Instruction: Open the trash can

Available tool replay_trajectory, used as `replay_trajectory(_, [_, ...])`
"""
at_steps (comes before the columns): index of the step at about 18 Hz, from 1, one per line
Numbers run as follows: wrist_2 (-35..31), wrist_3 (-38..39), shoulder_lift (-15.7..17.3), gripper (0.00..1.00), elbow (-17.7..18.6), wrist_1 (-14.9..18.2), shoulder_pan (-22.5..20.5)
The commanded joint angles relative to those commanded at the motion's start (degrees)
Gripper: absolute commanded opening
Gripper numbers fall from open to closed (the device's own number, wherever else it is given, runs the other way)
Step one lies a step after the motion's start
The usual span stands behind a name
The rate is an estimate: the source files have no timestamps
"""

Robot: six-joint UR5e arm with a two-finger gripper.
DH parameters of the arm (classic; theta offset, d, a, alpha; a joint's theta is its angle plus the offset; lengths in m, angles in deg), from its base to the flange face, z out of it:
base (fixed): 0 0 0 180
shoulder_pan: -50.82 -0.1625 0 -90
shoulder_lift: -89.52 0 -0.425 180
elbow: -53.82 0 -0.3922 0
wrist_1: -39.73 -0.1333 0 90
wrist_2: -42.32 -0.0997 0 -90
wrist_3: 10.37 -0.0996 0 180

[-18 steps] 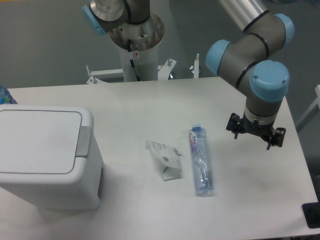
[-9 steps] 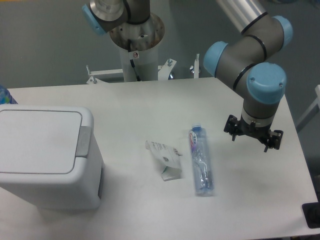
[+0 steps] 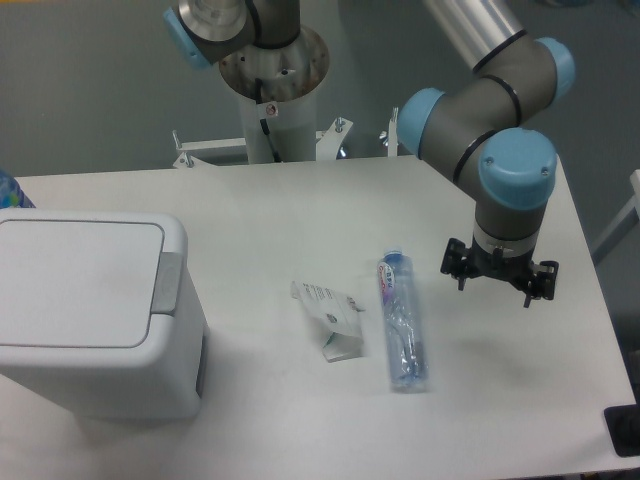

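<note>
My end effector has drifted a little to the camera's left and slightly toward the near edge over the last second, the wrist swinging with it. It is a small shift, and it hangs above the table on the side far from the work. Its two fingers stand apart with nothing between them, so I read it as wide and empty.

The trash can sits well away from the end effector, across the table toward the camera's left. Its flat lid is down and flush, and the grey push tab on the lid's edge facing the end effector looks untouched. So the task has not started in any real sense; the recent movement is only the beginning of the approach, I judge.

Between the end effector and the bin lie a clear plastic bottle, just beside the end effector on the bin side, and beyond it a small crumpled carton. Both lie flat, so I expect travelling over them at the present height would pass clear. The next move needs a long crossing, then a descent onto the tab.
</note>
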Motion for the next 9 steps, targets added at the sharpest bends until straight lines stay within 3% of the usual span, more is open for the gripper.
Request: replay_trajectory(9, [12.11,7.80,3.60,1.00,-0.44,0.97,0.00])
